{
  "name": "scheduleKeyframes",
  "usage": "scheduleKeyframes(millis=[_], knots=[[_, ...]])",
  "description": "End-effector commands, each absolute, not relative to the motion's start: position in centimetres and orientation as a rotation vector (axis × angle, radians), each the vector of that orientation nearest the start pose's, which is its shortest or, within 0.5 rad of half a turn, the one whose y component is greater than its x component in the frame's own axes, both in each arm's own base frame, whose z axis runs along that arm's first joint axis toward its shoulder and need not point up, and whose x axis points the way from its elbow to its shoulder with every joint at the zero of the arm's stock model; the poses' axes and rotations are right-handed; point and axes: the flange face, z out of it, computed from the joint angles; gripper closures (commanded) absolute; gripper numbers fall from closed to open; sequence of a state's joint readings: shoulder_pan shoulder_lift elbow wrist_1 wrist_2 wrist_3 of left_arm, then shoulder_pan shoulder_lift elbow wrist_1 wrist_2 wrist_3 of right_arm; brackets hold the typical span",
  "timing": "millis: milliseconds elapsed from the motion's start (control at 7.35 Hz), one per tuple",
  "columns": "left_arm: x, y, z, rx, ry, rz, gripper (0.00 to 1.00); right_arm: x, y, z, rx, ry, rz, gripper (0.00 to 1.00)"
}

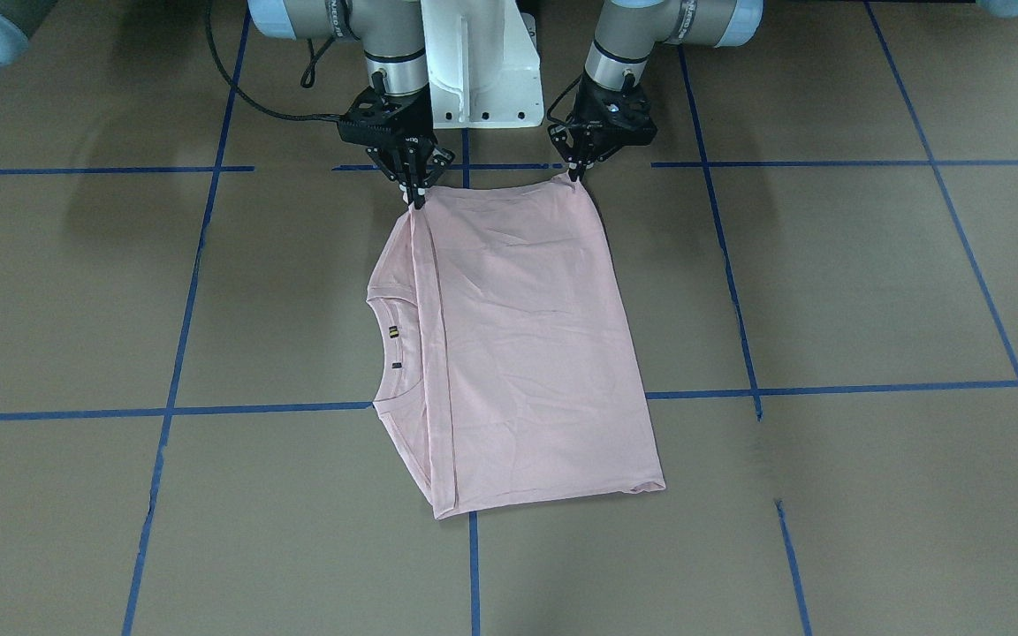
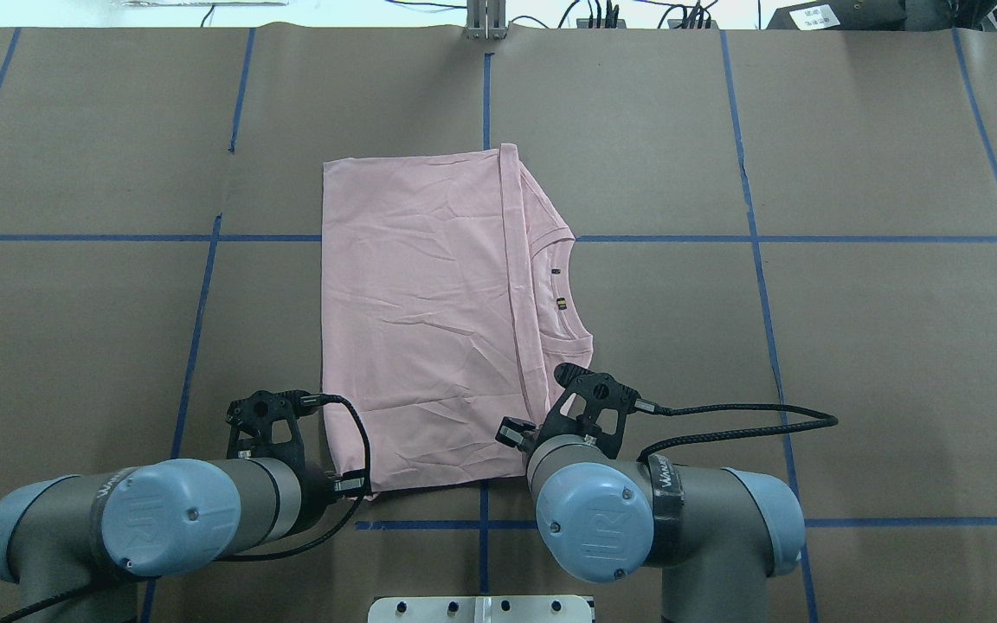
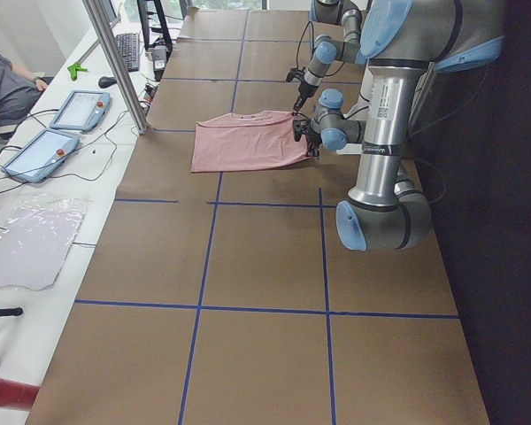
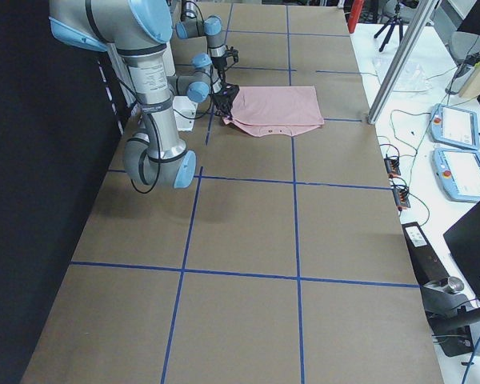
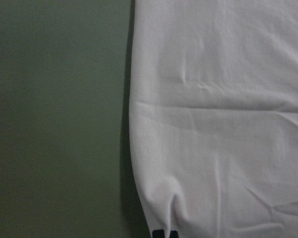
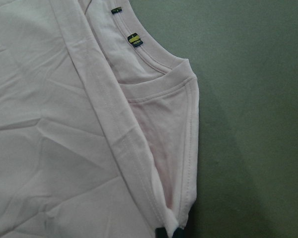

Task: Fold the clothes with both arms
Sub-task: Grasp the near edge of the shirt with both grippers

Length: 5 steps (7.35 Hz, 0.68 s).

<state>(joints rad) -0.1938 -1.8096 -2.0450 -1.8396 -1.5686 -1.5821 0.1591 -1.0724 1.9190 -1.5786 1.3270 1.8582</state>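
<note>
The pale pink T-shirt [image 1: 527, 344] lies folded into a rectangle on the brown table, print hidden. Its ribbed collar [image 1: 394, 344] sticks out on the robot's right. It also shows in the overhead view [image 2: 421, 320]. My left gripper [image 1: 578, 172] is shut on the shirt's near corner on the robot's left, and the left wrist view shows the cloth [image 5: 223, 124] gathered at the fingertips. My right gripper [image 1: 416, 196] is shut on the near corner at the folded edge, beside the shoulder layers [image 6: 174, 129]. In the overhead view the wrists hide both grippers' fingers.
The white pedestal base [image 1: 482, 71] stands just behind the grippers. Blue tape lines [image 1: 279, 408] grid the table. A black cable [image 2: 723, 424] loops from the right wrist. Tablets [image 3: 80, 108], a metal post [image 3: 119, 62] and an operator [image 3: 0, 88] are at the far edge.
</note>
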Motion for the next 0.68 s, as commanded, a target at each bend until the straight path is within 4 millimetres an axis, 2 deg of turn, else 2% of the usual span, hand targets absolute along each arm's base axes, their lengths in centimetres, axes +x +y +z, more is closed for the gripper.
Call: scheduleKeyframes(millis=[0,272,408,544], knots=[[44.5,-22.1,23.5,0.06,1.006,-0.146,1.0,-50.4,-23.1,18.0,0.163,-0.867,0.501,1.0],[38.8,-20.4,15.9,0.006,1.048,-0.112,1.0,-43.1,-19.8,14.3,0.127,-0.872,0.458,1.0],[38.2,-20.3,13.6,0.007,1.054,-0.112,1.0,-42.6,-19.6,14.3,0.123,-0.863,0.453,1.0],[38.7,-20.5,13.7,0.011,1.045,-0.111,1.0,-44.0,-19.6,15.0,0.128,-0.829,0.448,1.0]])
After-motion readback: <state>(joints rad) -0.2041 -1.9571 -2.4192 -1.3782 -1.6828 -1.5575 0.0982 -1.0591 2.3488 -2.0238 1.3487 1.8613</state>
